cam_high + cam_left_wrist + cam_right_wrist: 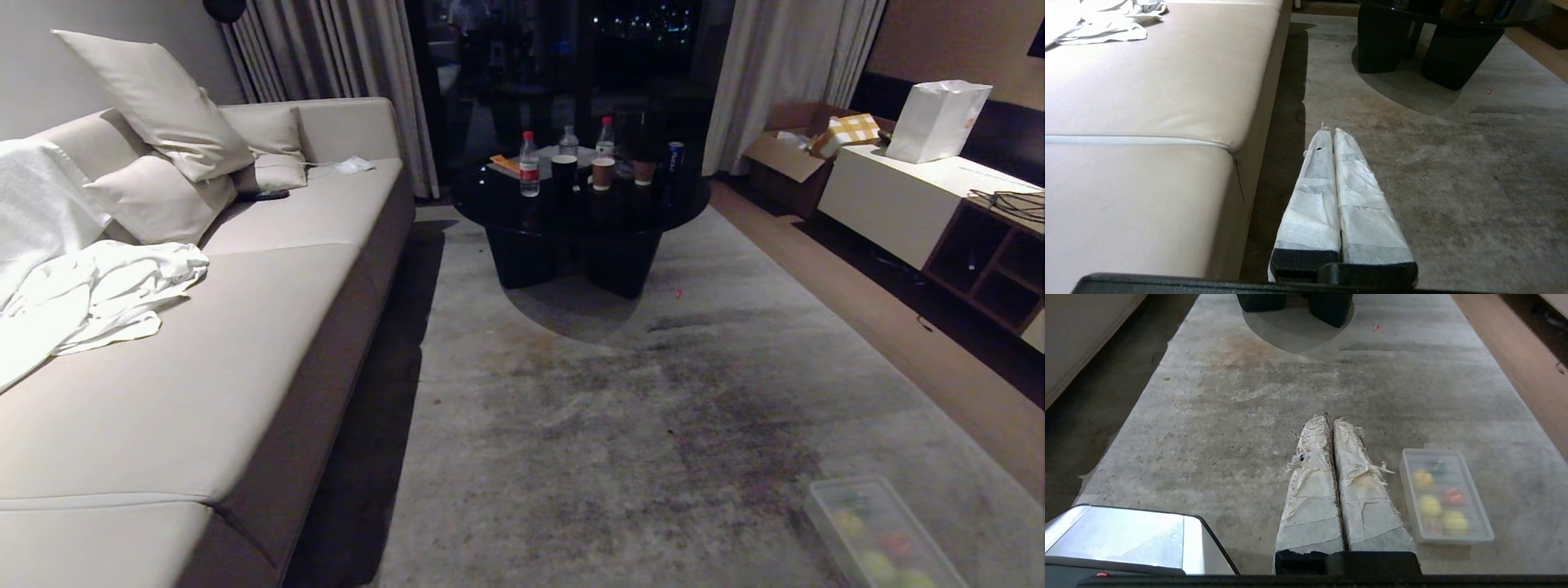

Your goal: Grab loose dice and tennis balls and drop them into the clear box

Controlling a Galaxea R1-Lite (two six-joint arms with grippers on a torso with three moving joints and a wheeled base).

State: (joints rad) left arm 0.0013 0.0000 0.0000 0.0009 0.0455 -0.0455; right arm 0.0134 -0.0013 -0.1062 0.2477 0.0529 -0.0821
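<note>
The clear box (1408,486) lies on the grey carpet just right of my right gripper (1329,418), which is shut and empty above the floor. Blurred through the plastic I see a yellow die (1423,478), a dark green die (1438,466), a red die (1452,495) and two tennis balls (1430,505) (1455,520). In the head view the clear box (816,500) sits at the bottom right, with coloured shapes inside. My left gripper (1329,130) is shut and empty over the carpet beside the sofa. Neither arm shows in the head view.
A long beige sofa (245,327) with pillows and a white blanket runs along the left. A black round coffee table (580,204) with bottles and cups stands ahead. A low cabinet (898,196) and a cardboard box (788,143) line the right wall. My base's corner (1126,535) shows.
</note>
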